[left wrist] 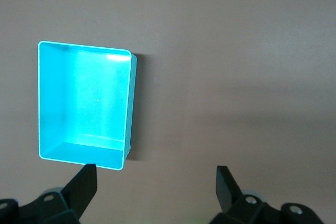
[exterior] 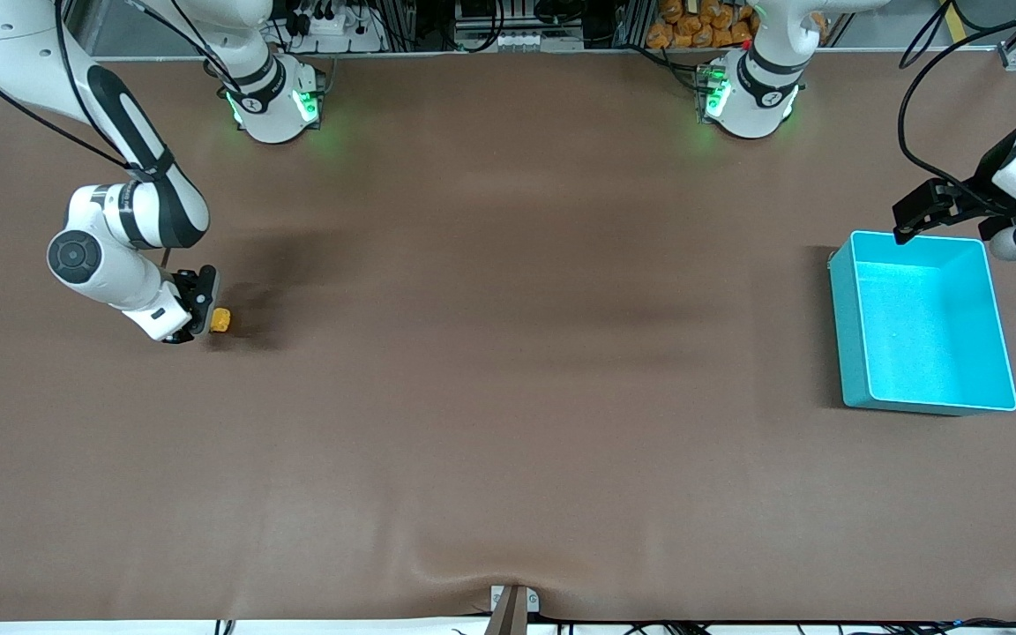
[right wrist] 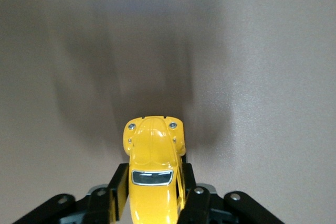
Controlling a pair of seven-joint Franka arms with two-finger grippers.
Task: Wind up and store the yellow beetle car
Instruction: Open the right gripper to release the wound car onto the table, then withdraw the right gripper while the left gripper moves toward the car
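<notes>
Bin (exterior: 922,322) sits empty; left gripper (left wrist: 156,182) spread above it. Right gripper (right wrist: 156,195) releases car (right wrist: 153,174) flanks: light, rigid, slick; hold the sides.

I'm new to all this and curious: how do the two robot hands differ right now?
The right gripper is opening around the yellow toy car, low at the right arm's end of the table; the left gripper is open and holds nothing. It hangs by the edge of the teal bin. Both have two dark fingers.
</notes>
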